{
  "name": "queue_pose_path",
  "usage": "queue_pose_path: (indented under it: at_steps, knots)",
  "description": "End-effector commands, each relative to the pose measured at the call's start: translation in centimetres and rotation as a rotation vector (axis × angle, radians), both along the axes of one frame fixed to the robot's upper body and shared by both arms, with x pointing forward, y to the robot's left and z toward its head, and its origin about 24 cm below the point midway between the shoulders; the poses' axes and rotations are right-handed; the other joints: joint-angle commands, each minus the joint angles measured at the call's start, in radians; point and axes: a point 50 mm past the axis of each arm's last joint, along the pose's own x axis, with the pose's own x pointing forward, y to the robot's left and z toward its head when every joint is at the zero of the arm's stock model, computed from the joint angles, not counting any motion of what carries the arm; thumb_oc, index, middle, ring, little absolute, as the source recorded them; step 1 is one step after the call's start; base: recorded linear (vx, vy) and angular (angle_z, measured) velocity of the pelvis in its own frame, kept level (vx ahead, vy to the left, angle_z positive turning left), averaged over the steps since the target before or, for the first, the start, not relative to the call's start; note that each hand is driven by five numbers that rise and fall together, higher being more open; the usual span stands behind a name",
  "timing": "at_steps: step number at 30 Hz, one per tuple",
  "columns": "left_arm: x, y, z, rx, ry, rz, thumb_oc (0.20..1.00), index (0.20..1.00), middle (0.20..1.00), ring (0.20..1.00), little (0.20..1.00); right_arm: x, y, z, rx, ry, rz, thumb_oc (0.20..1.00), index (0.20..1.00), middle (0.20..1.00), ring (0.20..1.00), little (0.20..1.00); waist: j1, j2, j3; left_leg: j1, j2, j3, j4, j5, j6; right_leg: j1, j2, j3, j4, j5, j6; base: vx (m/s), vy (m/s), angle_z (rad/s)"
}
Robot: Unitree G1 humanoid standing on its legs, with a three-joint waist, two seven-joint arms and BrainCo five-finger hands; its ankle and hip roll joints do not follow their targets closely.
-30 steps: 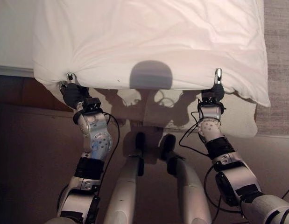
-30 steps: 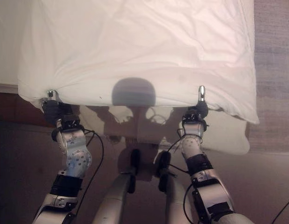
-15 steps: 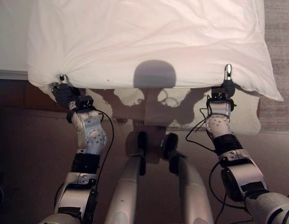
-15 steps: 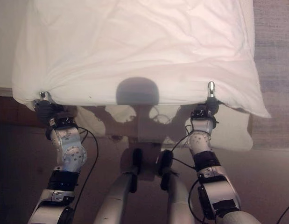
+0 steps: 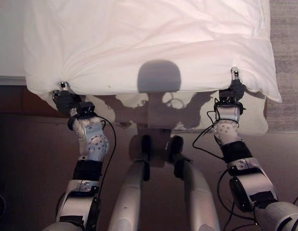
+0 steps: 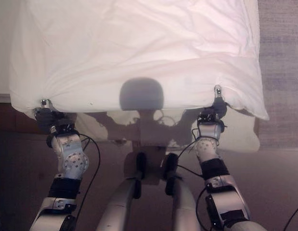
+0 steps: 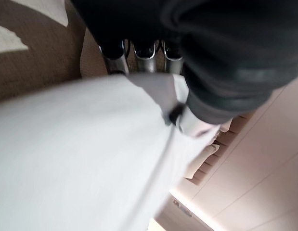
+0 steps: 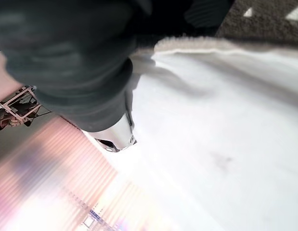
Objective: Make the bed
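- The white duvet (image 5: pixel 149 43) is spread over the bed, its near edge pinched at both corners.
- The left hand (image 5: pixel 66 98) is seen clamped on it; curled fingers (image 7: pixel 141 50) are revealed by the left wrist view.
- The right hand (image 5: pixel 234 89) is clamped on the other corner.

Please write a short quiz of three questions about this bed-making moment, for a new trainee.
1. True or false: the left hand grips one corner of the white duvet.
2. Where does the right hand hold the duvet? A) middle of the near edge B) the other near corner C) the far edge
3. Fill in: beside the bed, on the robot's right, the floor is covered by a grey ____.

Key: 1 true; 2 B; 3 carpet.
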Motion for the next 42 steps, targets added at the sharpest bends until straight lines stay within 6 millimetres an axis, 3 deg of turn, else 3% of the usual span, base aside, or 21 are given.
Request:
queue_pose_path:
  at_steps: [1, 8, 9, 12, 13, 17, 18, 20, 21, 23, 24, 25, 28, 35, 42]
  knots:
    - [-3.1, 6.4, -2.9, -0.078, 0.037, 0.262, 1.000, 1.000, 1.000, 1.000, 1.000, -3.9, -6.9, -2.8, 0.068, -0.018, -0.320, 0.200, 0.200, 0.200, 0.200, 0.200, -0.015, 0.024, -0.189, -0.048, -0.009, -0.031, -0.020, 0.005, -0.031, 0.008, -0.057, 0.023, -0.104, 0.102, 0.166, 0.00, 0.000, 0.00]
    - [-3.8, 5.6, -7.3, -0.149, 0.152, 0.201, 1.000, 1.000, 1.000, 1.000, 1.000, -6.2, -4.9, -1.9, 0.049, -0.159, -0.290, 0.200, 0.200, 0.200, 0.200, 0.200, -0.028, 0.017, -0.179, -0.043, -0.005, -0.028, -0.015, -0.005, -0.031, 0.012, -0.051, 0.032, -0.104, 0.096, 0.164, 0.00, 0.000, 0.00]
    - [-4.5, 5.8, -8.7, -0.164, 0.197, 0.207, 1.000, 1.000, 1.000, 1.000, 1.000, -6.6, -4.4, -1.4, 0.029, -0.189, -0.276, 0.200, 0.200, 0.200, 0.200, 0.200, -0.030, 0.016, -0.178, -0.039, -0.006, -0.028, -0.019, 0.001, -0.029, 0.014, -0.049, 0.036, -0.109, 0.102, 0.162, 0.00, 0.000, 0.00]
    - [-5.2, 5.9, -10.1, -0.184, 0.235, 0.209, 1.000, 1.000, 1.000, 1.000, 1.000, -7.2, -3.9, -0.6, 0.007, -0.237, -0.259, 0.200, 0.200, 0.200, 0.200, 0.200, -0.029, 0.016, -0.173, -0.032, -0.008, -0.025, -0.026, 0.004, -0.030, 0.020, -0.047, 0.039, -0.113, 0.106, 0.162, 0.00, -0.007, -0.05]
    - [-6.0, 5.6, -11.6, -0.173, 0.291, 0.184, 1.000, 1.000, 1.000, 1.000, 1.000, -7.6, -3.3, 0.3, -0.023, -0.291, -0.227, 0.200, 0.200, 0.200, 0.200, 0.200, -0.027, 0.017, -0.164, -0.023, -0.008, -0.025, -0.031, 0.000, -0.030, 0.027, -0.047, 0.042, -0.115, 0.102, 0.162, 0.00, -0.011, -0.09]
    - [-6.6, 5.4, -12.4, -0.178, 0.311, 0.171, 1.000, 1.000, 1.000, 1.000, 1.000, -7.9, -3.0, 0.5, -0.037, -0.308, -0.210, 0.200, 0.200, 0.200, 0.200, 0.200, -0.026, 0.017, -0.164, -0.024, -0.008, -0.024, -0.035, 0.006, -0.029, 0.028, -0.047, 0.042, -0.121, 0.108, 0.161, 0.00, -0.006, -0.01]
    - [-7.1, 3.9, -14.7, -0.146, 0.410, 0.064, 1.000, 1.000, 1.000, 1.000, 1.000, -8.4, -1.9, 1.8, -0.086, -0.380, -0.161, 0.200, 0.200, 0.200, 0.200, 0.200, -0.023, 0.020, -0.151, -0.017, -0.008, -0.026, -0.031, 0.002, -0.027, 0.034, -0.046, 0.043, -0.115, 0.104, 0.159, 0.00, 0.000, 0.00]
    - [-7.2, 3.5, -15.4, -0.135, 0.431, 0.027, 1.000, 1.000, 1.000, 1.000, 1.000, -8.5, -1.4, 2.2, -0.094, -0.401, -0.137, 0.200, 0.200, 0.200, 0.200, 0.200, -0.022, 0.021, -0.148, -0.016, -0.009, -0.025, -0.031, 0.003, -0.026, 0.037, -0.047, 0.040, -0.115, 0.104, 0.159, 0.00, 0.000, 0.00]
    - [-7.4, 2.3, -17.1, -0.155, 0.477, -0.052, 1.000, 1.000, 1.000, 1.000, 1.000, -8.7, -0.4, 2.7, -0.119, -0.434, -0.090, 0.200, 0.200, 0.200, 0.200, 0.200, -0.021, 0.020, -0.144, -0.010, -0.010, -0.027, -0.033, 0.006, -0.026, 0.042, -0.047, 0.040, -0.117, 0.107, 0.159, 0.00, -0.006, -0.03]
    - [-7.4, 2.3, -17.1, -0.155, 0.477, -0.052, 1.000, 1.000, 1.000, 1.000, 1.000, -8.7, -0.4, 2.7, -0.119, -0.434, -0.090, 0.200, 0.200, 0.200, 0.200, 0.200, -0.021, 0.020, -0.144, -0.010, -0.010, -0.027, -0.033, 0.006, -0.026, 0.043, -0.047, 0.040, -0.117, 0.107, 0.159, 0.00, 0.000, 0.00]
    - [-7.4, 0.5, -17.9, -0.151, 0.496, -0.151, 1.000, 1.000, 1.000, 1.000, 1.000, -8.9, 0.6, 3.6, -0.140, -0.486, -0.043, 0.200, 0.200, 0.200, 0.200, 0.200, -0.022, 0.018, -0.137, -0.008, -0.011, -0.026, -0.034, 0.007, -0.024, 0.045, -0.047, 0.038, -0.121, 0.112, 0.159, 0.00, 0.000, 0.00]
    - [-7.5, 0.5, -18.0, -0.151, 0.497, -0.152, 1.000, 1.000, 1.000, 1.000, 1.000, -9.0, 0.6, 3.6, -0.140, -0.484, -0.044, 0.200, 0.200, 0.200, 0.200, 0.200, -0.022, 0.019, -0.137, -0.007, -0.011, -0.026, -0.035, 0.007, -0.024, 0.047, -0.047, 0.038, -0.122, 0.112, 0.159, 0.00, 0.000, 0.00]
    - [-8.2, -4.8, -19.6, -0.093, 0.526, -0.494, 1.000, 1.000, 1.000, 1.000, 1.000, -9.0, 2.8, 5.0, -0.168, -0.561, 0.059, 0.200, 0.200, 0.200, 0.200, 0.200, -0.026, 0.018, -0.120, -0.001, -0.009, -0.019, -0.038, 0.012, -0.022, 0.050, -0.046, 0.045, -0.125, 0.122, 0.161, -0.01, -0.002, -0.01]
    - [-8.0, -8.9, -19.6, -0.058, 0.503, -0.747, 1.000, 1.000, 1.000, 1.000, 1.000, -9.0, 4.4, 4.9, -0.134, -0.575, 0.141, 0.200, 0.200, 0.200, 0.200, 0.200, -0.040, 0.001, -0.116, 0.003, -0.008, -0.011, -0.046, 0.015, -0.022, 0.050, -0.042, 0.052, -0.136, 0.131, 0.165, 0.00, -0.002, -0.01]
    - [-5.9, -11.2, -17.5, -0.036, 0.379, -0.873, 1.000, 1.000, 1.000, 1.000, 1.000, -8.7, 5.7, 4.1, -0.081, -0.551, 0.216, 0.200, 0.200, 0.200, 0.200, 0.200, -0.052, -0.015, -0.116, 0.004, -0.006, -0.001, -0.040, 0.009, -0.021, 0.044, -0.038, 0.063, -0.130, 0.133, 0.163, 0.00, 0.000, -0.01]
